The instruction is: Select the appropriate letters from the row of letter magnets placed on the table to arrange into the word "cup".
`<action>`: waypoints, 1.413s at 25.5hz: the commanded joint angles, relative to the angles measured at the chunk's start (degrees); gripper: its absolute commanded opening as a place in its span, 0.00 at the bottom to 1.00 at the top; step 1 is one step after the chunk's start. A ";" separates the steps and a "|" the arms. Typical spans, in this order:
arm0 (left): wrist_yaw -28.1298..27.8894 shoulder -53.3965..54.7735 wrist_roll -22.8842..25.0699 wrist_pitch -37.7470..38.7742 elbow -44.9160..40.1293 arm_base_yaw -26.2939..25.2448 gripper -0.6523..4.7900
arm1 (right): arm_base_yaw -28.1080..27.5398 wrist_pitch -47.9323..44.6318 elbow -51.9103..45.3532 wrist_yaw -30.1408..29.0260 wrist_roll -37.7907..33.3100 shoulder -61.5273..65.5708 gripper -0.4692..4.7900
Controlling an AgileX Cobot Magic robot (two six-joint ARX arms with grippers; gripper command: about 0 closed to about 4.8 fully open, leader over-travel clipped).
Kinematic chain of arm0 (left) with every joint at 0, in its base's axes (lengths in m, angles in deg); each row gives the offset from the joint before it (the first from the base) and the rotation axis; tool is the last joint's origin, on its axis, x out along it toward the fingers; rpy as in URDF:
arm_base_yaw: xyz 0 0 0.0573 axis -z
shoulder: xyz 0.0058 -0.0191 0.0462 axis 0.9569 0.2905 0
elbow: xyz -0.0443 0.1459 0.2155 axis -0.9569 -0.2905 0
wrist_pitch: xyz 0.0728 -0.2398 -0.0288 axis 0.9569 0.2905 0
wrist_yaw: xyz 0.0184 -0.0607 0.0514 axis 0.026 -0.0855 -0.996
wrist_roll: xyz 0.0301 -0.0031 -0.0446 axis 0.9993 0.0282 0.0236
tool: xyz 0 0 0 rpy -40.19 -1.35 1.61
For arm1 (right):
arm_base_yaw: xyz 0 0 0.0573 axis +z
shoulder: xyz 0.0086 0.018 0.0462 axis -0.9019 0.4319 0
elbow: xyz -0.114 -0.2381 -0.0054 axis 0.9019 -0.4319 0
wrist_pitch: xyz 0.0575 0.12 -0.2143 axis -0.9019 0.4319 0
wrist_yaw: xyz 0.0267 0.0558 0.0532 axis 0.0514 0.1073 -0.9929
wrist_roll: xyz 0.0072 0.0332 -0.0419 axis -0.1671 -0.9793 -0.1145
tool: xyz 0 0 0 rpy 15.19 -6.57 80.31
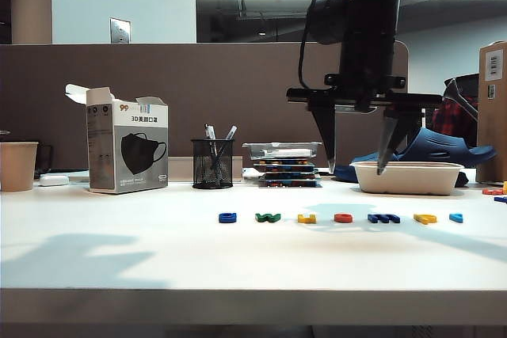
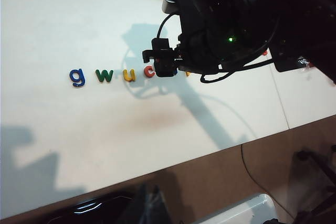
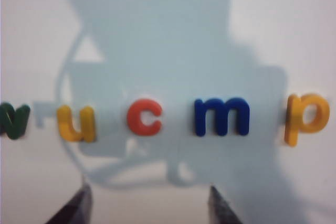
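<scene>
Red-orange "c" (image 3: 144, 117) lay in the row on the white table (image 1: 119, 251) between "u" (image 3: 76, 124) and "m" (image 3: 221, 116) — the right gripper (image 1: 360, 168) hung above, jaws wide, empty; the left gripper was closed.

Seven letter magnets (image 1: 343, 218) in row; mask box (image 1: 127, 150), one; pens (image 1: 218, 138), maybe three.

Bright overhead strip light, soft table shadows, blurred right wrist view
</scene>
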 commanded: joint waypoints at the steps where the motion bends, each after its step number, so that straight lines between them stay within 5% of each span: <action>1: -0.13 -0.15 0.26 -0.35 0.26 0.02 0.11 | 0.31 -3.02 0.28 0.61 -1.29 0.35 0.62; 36: -0.20 -0.15 0.24 -0.35 0.26 0.02 0.11 | 1.46 -6.40 0.20 0.85 -1.27 8.22 0.62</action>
